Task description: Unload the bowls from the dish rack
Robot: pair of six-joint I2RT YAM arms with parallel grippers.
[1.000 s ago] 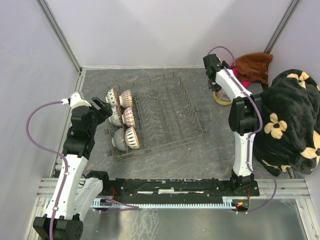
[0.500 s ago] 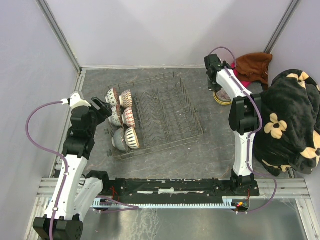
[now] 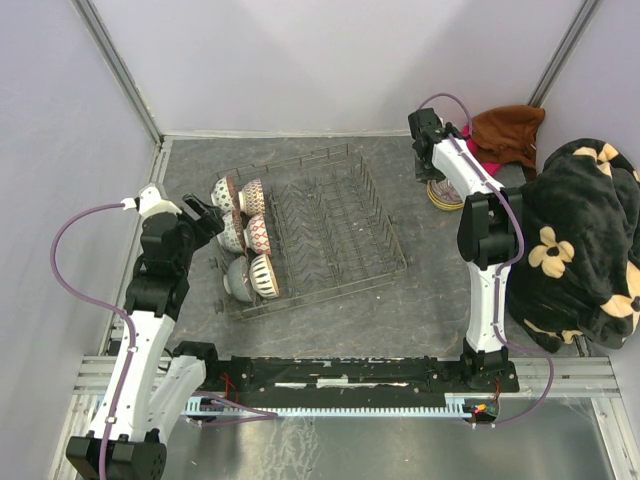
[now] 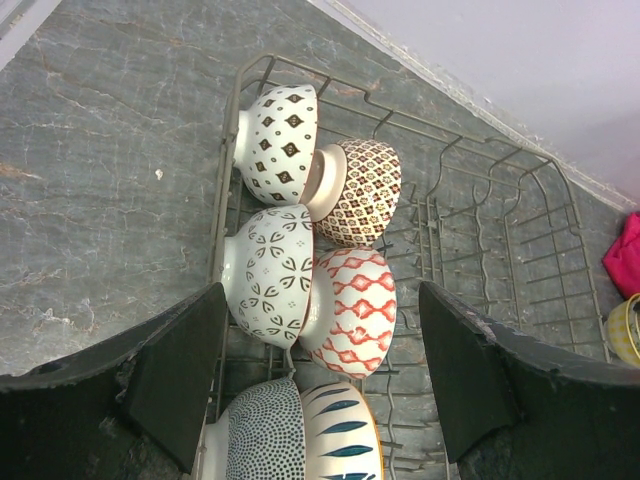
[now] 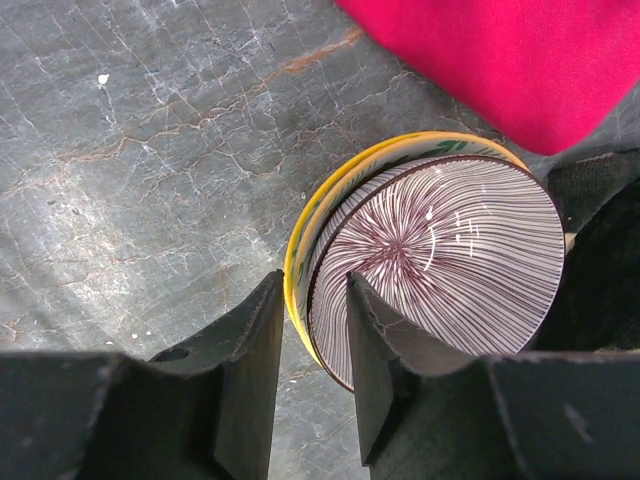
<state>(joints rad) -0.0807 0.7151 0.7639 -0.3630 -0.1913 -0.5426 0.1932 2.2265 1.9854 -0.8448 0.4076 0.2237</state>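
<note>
Your right pincer (image 5: 312,290) has eased apart astride the rims of the purple-striped ceramic bowl (image 5: 440,260) and yellow ceramic bowl (image 5: 340,178) stacked on the bench (image 5: 150,150). Your left pincer (image 4: 322,300) stays agape over patterned bowls (image 4: 345,310) in the grey wire dish rack (image 4: 450,250).

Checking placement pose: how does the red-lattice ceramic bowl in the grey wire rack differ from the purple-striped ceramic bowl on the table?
The red-lattice bowl stands on edge in the grey wire rack; the purple-striped bowl sits mouth-up, nested in a yellow-rimmed bowl. The red-lattice bowl shows its outside, the purple-striped bowl its inside. Both small, round.
</note>
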